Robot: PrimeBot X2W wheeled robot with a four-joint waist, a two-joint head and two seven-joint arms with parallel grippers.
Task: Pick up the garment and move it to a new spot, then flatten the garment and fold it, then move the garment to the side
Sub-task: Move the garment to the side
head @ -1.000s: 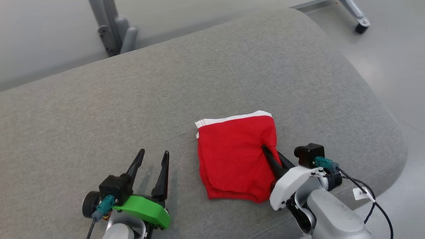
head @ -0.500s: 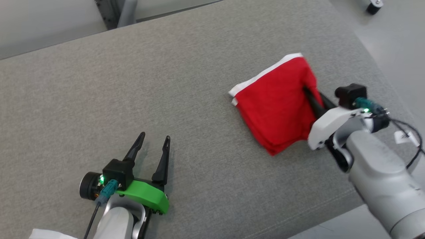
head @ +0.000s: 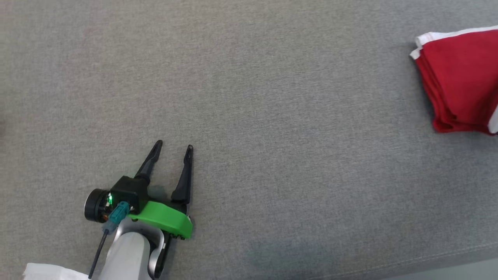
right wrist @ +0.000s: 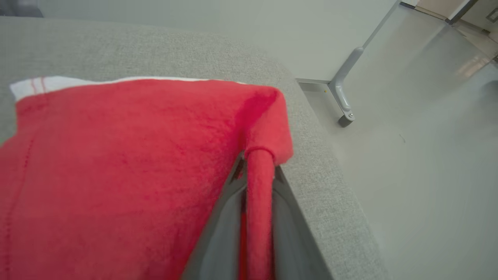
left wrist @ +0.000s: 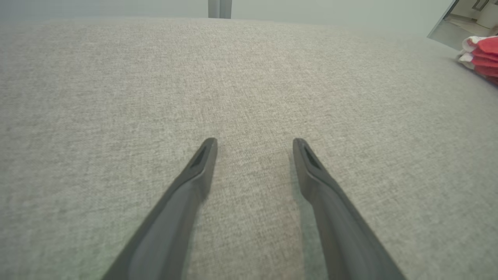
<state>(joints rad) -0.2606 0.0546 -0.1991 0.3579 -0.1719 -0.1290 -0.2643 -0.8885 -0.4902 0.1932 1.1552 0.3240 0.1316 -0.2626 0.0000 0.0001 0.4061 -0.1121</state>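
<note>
The garment (head: 463, 77) is red with a white band, folded into a small stack at the right edge of the head view, on the grey cushion (head: 253, 97). In the right wrist view my right gripper (right wrist: 256, 165) is shut on a red hem of the garment (right wrist: 116, 175), close to the cushion's rounded right corner. My left gripper (head: 173, 147) rests open on bare cushion at the lower left, far from the cloth. In the left wrist view its fingers (left wrist: 202, 163) stand apart with nothing between them, and the garment (left wrist: 480, 54) shows at the far right.
The cushion's front edge (head: 428, 260) runs along the bottom right of the head view. Beyond the cushion's right corner lies pale floor with a grey metal leg (right wrist: 344, 97). A white scrap (head: 50, 272) shows at the bottom left corner.
The head camera has swung left and down. The right gripper has carried the garment toward the cushion's right end. The left gripper stays open and has moved lower.
</note>
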